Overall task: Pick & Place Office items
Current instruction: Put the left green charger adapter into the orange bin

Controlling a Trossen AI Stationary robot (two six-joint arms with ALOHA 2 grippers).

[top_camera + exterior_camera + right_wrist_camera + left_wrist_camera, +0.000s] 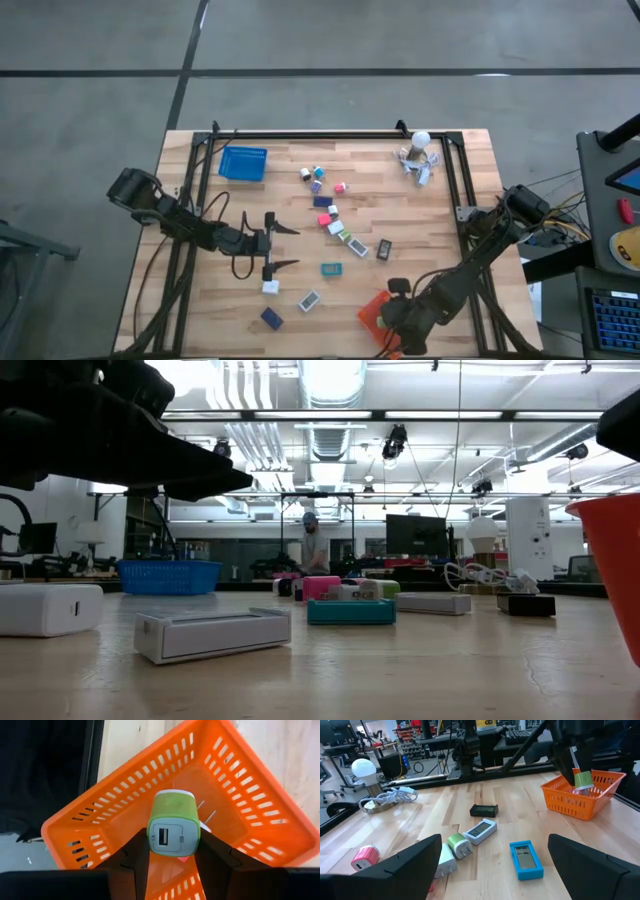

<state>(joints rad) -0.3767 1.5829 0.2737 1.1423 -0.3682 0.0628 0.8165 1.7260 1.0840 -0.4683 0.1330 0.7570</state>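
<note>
Overhead, wood surface [420, 215] w/ small office items [335, 225] scattered at centre. Right gripper [167, 857] at 5 o'clock, jaws pinching a green charger [173, 822] above the orange basket [250, 785]. Left gripper [283, 247] at 8 o'clock, jaws spread wide, nothing held, w/ a teal box [331, 269] just beyond. Blue basket [243, 163] at 11 o'clock.

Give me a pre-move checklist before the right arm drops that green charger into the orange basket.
1. Right gripper shut on the green USB charger cube: ok.
2. Charger above the orange mesh basket: ok.
3. Basket floor below clear: cannot tell, something red peeks beneath the charger.
4. Left gripper open, mid-table, away from the basket: ok.
5. Basket fully on the wooden table: cannot tell, it sits at the near edge.
</note>
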